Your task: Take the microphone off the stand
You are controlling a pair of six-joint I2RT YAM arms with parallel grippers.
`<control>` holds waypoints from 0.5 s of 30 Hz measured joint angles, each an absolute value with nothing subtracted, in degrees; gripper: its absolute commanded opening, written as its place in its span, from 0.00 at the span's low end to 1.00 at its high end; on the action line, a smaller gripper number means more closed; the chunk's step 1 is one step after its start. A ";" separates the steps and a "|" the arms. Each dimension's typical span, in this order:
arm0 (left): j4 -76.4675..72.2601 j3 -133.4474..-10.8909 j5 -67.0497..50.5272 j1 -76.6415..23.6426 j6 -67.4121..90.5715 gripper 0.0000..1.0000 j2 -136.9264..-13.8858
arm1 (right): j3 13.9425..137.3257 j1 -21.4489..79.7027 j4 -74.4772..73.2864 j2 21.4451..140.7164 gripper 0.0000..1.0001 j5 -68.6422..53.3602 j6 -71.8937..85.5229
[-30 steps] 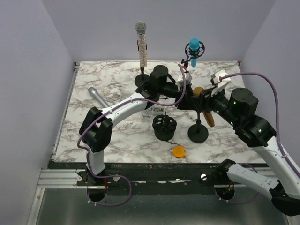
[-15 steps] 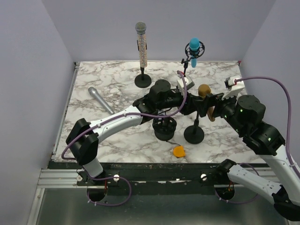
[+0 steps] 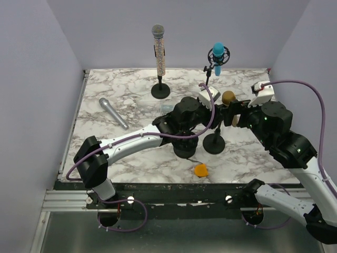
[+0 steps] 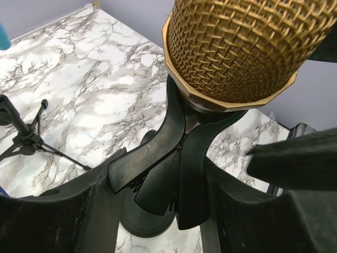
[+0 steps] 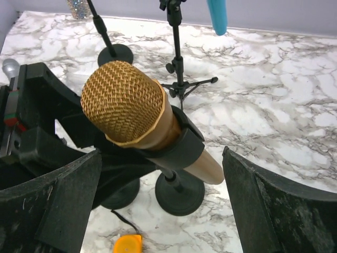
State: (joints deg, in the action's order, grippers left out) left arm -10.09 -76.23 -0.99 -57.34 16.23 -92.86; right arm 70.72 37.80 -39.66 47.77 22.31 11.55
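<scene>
Left fingers (image 4: 52, 221) are clamped on the clip (image 4: 179, 168), with the gold microphone (image 5: 126, 110) seated in it, mid-table toward the right edge. Right fingers (image 5: 274, 211) stand wide apart either side, not touching. If I pull off-axis, the stand (image 3: 214, 143) could tip.

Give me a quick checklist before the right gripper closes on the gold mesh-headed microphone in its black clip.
1. Right gripper open, one finger on either side of the gold mesh-headed microphone: ok.
2. Left gripper shut on the black clip, bracing the stand: ok.
3. Microphone seated in the clip, not yet pulled free: ok.
4. Round black stand base flat on the marble table: cannot tell.
5. Blue microphone on its tripod stands apart, behind the work: ok.
</scene>
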 measured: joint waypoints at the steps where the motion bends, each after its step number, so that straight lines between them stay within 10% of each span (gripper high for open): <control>1: -9.76 -76.44 -0.40 -57.65 16.10 0.00 -93.03 | 70.81 37.80 -39.11 48.40 0.88 22.61 10.81; 6: -8.38 -77.60 1.45 -58.24 15.92 0.05 -93.56 | 70.87 37.80 -35.62 51.00 0.78 22.63 7.60; 15: -7.99 -77.97 1.43 -58.63 15.40 0.66 -93.76 | 68.31 37.82 -27.81 49.12 0.80 21.96 3.42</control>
